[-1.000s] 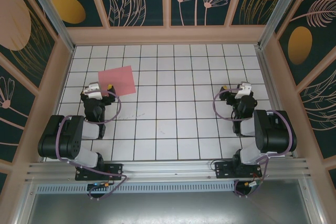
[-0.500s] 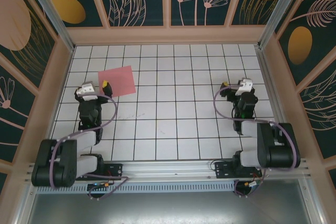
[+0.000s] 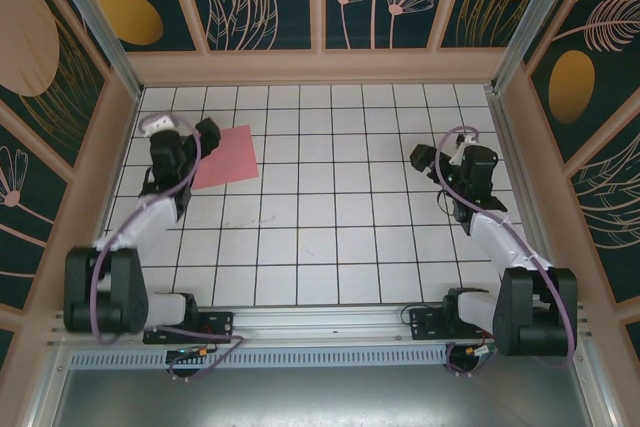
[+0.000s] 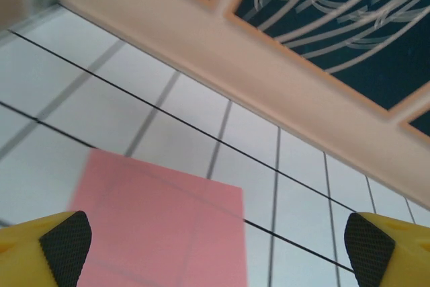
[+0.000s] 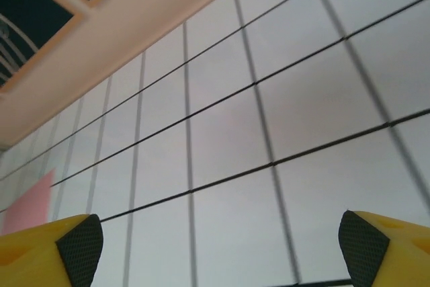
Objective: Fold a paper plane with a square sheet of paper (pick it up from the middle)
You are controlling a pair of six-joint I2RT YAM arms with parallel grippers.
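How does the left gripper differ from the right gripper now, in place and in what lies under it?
The left gripper hangs at the left edge of the pink paper; the right gripper hangs over bare table, far from the paper. The left gripper is at the table's far left; the right gripper is on its right side. Both are open and hold nothing.

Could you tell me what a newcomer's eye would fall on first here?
The pink square sheet of paper lies flat on the white grid table, far left. The left gripper is open at its left edge; the right gripper, also open, is over the table's right side.
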